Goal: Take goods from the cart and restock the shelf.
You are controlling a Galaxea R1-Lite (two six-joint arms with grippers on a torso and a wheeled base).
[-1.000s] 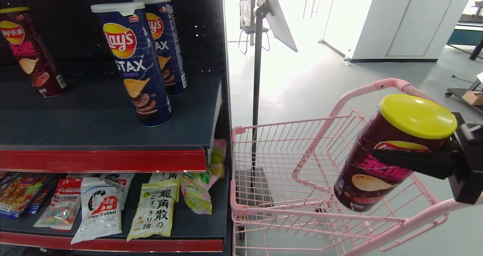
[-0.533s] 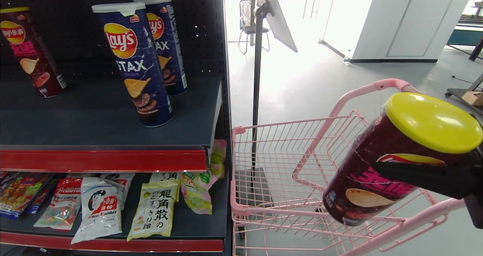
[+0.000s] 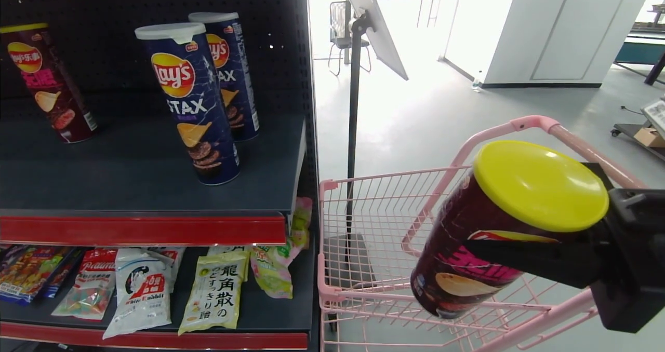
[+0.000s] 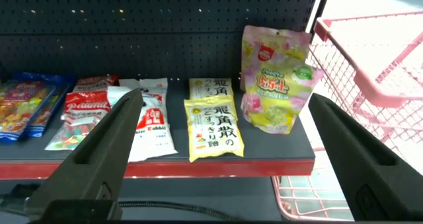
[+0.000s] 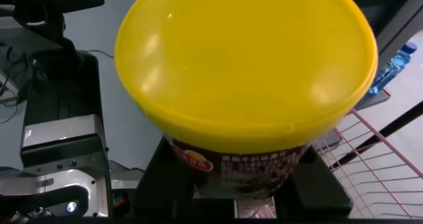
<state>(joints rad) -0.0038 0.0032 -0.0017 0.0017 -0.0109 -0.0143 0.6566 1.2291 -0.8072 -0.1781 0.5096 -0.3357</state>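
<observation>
We are midway through carrying: the right claw (image 3: 493, 240) has its fingers shut around the upper body of a dark red can (image 3: 540, 186) with a yellow lid. It holds the can tilted in the air above the pink cart (image 3: 343, 293), clear of the wire. In the right wrist view the lid (image 5: 244, 59) sits close to the camera, with the dark fingers on either side of the can's body below it. The left claw (image 4: 228, 151) hangs with its fingers spread wide and nothing between them. It faces the lower shelf, where the snack bags (image 4: 211, 121) lie.

We judge that the lift out of the cart is done and the move across to the shelf is in hand. Next, we need to swing the can left over the cart's rim and bring it upright. Then we set it on the upper shelf board (image 3: 130, 186), in the open stretch between the matching red can (image 3: 47, 82) and the two blue cans (image 3: 195, 103), without knocking either.

Against the earlier frames, the can has come left and nearer to us. Its lid, once in front of the cart's handle (image 3: 530, 121), now sits further left. The whole head view has also shifted a little, which is the camera moving and not the shelf goods.
</observation>
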